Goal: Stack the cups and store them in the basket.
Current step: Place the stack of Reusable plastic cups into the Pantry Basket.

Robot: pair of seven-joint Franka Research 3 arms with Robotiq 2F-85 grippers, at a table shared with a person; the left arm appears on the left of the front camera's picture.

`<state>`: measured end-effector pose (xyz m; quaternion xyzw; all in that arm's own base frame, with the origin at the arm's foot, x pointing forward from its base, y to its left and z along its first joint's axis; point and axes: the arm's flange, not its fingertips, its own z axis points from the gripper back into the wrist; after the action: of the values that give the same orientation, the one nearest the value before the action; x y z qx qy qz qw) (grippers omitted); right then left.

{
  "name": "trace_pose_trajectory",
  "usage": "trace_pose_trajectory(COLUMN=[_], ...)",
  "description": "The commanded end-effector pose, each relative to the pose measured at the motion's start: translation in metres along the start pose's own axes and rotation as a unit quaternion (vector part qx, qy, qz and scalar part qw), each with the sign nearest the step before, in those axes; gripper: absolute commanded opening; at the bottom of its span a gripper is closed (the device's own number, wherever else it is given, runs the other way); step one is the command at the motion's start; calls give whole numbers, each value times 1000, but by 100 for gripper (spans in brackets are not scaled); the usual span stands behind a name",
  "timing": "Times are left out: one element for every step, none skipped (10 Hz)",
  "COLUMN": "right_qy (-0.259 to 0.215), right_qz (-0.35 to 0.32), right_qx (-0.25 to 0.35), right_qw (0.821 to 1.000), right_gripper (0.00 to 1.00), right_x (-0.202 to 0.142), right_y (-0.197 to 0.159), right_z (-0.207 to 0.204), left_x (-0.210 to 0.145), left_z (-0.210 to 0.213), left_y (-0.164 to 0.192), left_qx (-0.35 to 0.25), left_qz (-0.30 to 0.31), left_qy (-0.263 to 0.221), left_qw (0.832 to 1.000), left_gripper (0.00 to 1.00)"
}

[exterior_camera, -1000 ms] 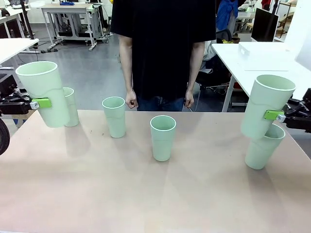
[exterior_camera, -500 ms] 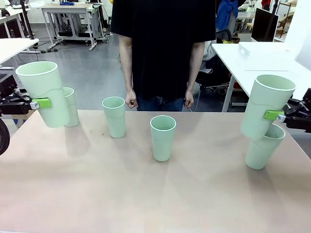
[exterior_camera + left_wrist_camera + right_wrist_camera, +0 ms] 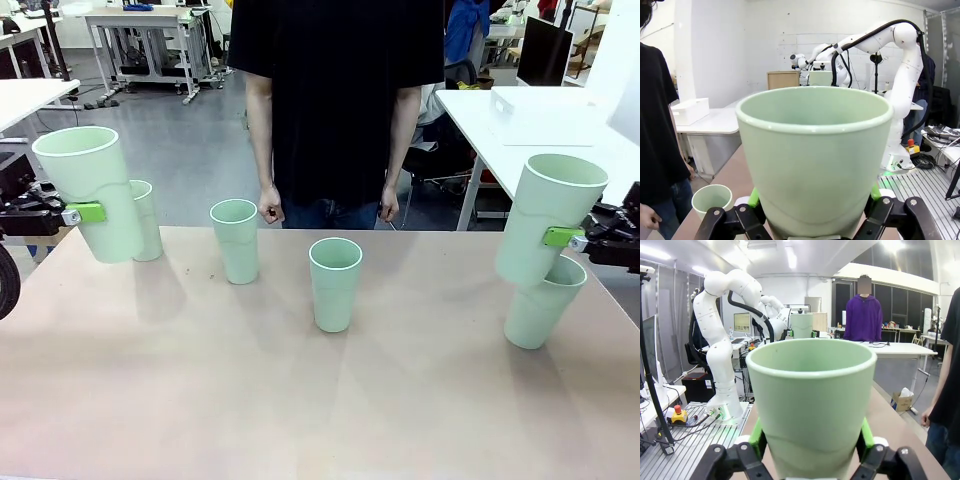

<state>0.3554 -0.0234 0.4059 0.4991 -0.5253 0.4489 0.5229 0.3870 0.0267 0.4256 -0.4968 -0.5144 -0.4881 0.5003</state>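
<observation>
Six cups show on the front cam, all pale mint-green, smooth, no handles, wider at rim than base. Two are off the table, one per gripper.

My L gripper is clamped on the left held cup approx. mid-height, with one green pad showing on its near wall. That cup hangs over the table's left edge, rim up, leaning slightly. On the L wrist cam it sits between both fingers with a green pad pressed to its lower wall on each side. Just behind it the far-left cup stands upright on the table, partly hidden. I can't tell whether the two touch.

My R gripper is likewise closed on the right held cup, which is raised and tilted, rim leaning toward the right. Its base end overlaps the rim of the right standing cup, which is on the table. I can't tell whether the base is inside that cup or just in front of it. On the R wrist cam the held cup is pinched low between the green pads.

Between the grippers, the back cup and the middle cup stand upright, well apart from each other. A person in a black tee stands at the far edge, arms down, one hand loosely curled.
</observation>
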Motion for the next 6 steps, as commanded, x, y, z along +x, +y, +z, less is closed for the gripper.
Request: trace_pose_trajectory(right_qy=[-3, -3, -3, -3, -3, -3], right_qz=[4, 4, 4, 4, 4, 4], right_qx=[0, 0, 0, 0, 0, 0], right_qw=[1000, 1000, 1000, 1000, 1000, 1000], right_gripper=[86, 86, 86, 86, 86, 86], right_x=[2, 2, 2, 2, 2, 2], right_y=[1, 1, 1, 1, 1, 1], right_z=[1, 1, 1, 1, 1, 1], left_x=[0, 0, 0, 0, 0, 0], left_z=[-1, -1, -1, -1, -1, -1], left_y=[-1, -1, -1, -1, -1, -1], left_qx=[2, 2, 2, 2, 2, 2], left_qz=[-3, -3, -3, -3, -3, -3], left_qy=[-3, -3, -3, -3, -3, -3], left_qw=[1000, 1000, 1000, 1000, 1000, 1000], left_gripper=[87, 87, 87, 87, 87, 87])
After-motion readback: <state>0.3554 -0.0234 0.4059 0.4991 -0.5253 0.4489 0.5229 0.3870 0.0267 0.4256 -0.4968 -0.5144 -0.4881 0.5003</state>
